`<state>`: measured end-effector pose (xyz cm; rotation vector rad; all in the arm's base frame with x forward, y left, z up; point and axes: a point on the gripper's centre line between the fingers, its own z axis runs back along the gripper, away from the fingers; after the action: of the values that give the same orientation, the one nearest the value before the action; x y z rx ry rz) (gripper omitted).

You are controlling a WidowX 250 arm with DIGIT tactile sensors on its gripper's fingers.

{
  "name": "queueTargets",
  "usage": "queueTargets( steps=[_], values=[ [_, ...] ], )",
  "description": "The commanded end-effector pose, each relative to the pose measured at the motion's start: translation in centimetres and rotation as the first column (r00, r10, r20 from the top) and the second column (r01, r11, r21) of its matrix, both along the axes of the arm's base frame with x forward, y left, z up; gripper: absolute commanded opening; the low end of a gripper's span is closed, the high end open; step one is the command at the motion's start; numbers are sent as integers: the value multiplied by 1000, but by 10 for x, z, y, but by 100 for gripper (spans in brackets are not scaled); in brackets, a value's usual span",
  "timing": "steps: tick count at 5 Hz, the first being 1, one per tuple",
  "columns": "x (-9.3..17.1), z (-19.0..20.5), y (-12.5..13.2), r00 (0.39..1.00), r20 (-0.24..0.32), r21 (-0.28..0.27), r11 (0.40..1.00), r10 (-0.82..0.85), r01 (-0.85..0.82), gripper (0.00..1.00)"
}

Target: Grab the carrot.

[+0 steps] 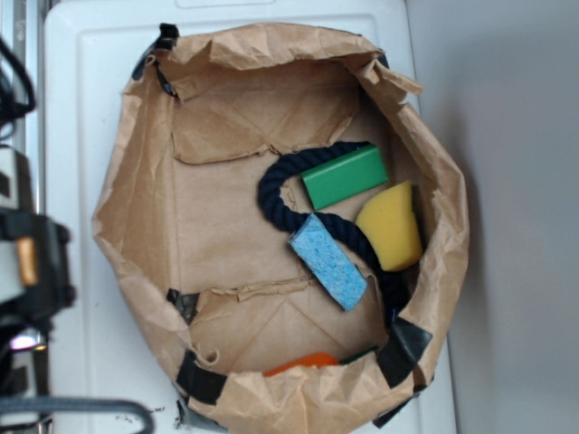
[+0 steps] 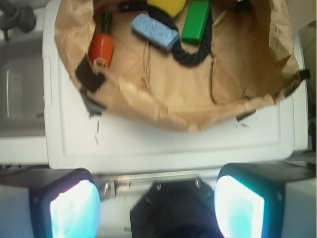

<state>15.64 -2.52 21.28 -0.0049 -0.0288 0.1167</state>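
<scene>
Hand (image 2: 157,198) wide open w/ nothing in it, hanging outside the paper bag (image 2: 163,111); carrot (image 2: 101,48) lies ahead-left inside by the wall, looks light, hard, slick plastic, so pinch across its orange mid-body.

Paper bag (image 1: 226,117): brown paper, creased, matt.
Carrot (image 2: 101,48): smooth orange plastic, slight sheen.
Rope (image 1: 276,203): dark twisted cord.
Blue sponge (image 1: 327,262): porous foam.
Yellow sponge (image 1: 389,226): matt foam.
Green block (image 1: 344,176): smooth.
Tray (image 2: 163,144): white plastic, smooth.
</scene>
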Motion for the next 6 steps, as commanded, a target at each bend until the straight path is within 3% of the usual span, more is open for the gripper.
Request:
queueTargets(
  steps=[1, 2, 3, 6],
  values=[
    [26, -12, -5, 999, 51, -29, 999, 19, -17, 100],
    [38, -30, 8, 999, 51, -89, 996, -11, 15, 100],
    [57, -49, 24, 998, 40, -89, 995, 41, -37, 100],
    [57, -49, 24, 998, 40, -89, 995, 41, -37, 100]
  ],
)
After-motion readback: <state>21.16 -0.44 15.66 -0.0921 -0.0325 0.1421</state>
